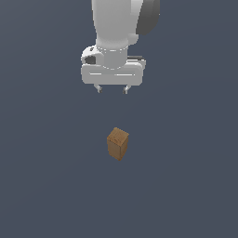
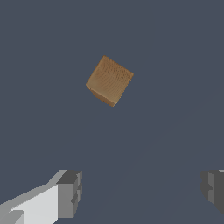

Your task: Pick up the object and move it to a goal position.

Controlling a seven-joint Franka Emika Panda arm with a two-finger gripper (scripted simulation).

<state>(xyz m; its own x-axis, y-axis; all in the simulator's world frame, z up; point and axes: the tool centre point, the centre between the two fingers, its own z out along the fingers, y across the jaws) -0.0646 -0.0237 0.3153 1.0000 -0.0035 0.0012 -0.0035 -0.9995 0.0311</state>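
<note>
We see our gripper (image 1: 112, 89) hanging with its fingers spread wide and holding nothing, well above the worktop (image 1: 186, 186). The object (image 1: 117, 143), a small brown wooden block, stands upright on the worktop below the gripper and apart from it, turned corner-on. Open dark-grey surface surrounds the block on every side; no edge shows.

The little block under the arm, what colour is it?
Brown block, wood-grain pattern; clearest in the wrist view.
</note>
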